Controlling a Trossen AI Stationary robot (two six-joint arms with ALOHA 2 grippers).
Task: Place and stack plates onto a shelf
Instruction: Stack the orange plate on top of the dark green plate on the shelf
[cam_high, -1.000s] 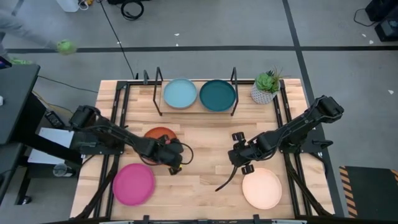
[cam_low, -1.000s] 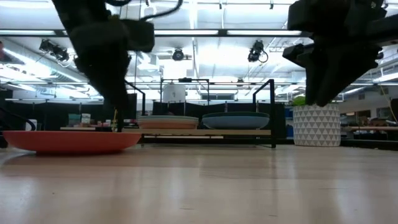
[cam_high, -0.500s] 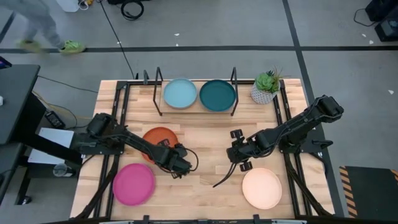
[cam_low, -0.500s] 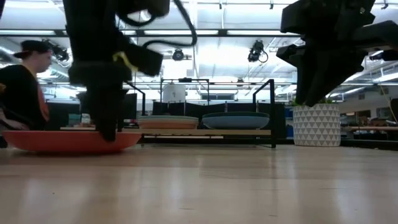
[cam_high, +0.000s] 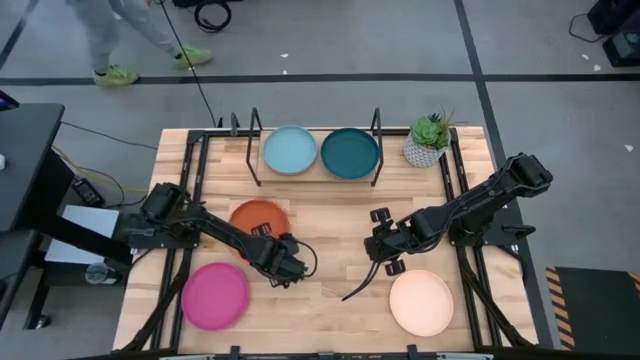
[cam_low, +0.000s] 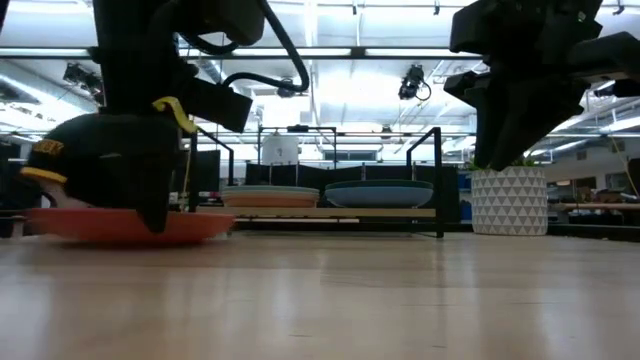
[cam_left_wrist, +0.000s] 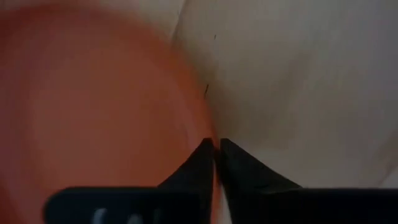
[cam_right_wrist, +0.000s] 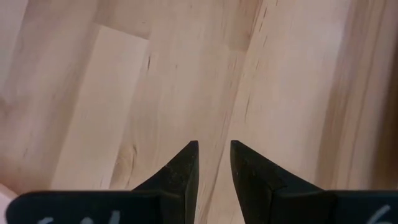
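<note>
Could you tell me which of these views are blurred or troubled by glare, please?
Left wrist view: the orange plate is soft and out of focus, its rim pinched by the left end effector. Low view: bright ceiling lights leave both arms as dark silhouettes. High view: evenly lit and sharp, as is the right wrist view over the tabletop.

2 stacks of plates (cam_high: 320, 153) sit side by side on shelf (cam_high: 314, 176).

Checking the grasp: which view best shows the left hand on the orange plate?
Left wrist view: the left hand is pinched shut on the orange plate rim. The high view hides the contact; the low view shows only a side silhouette.
</note>
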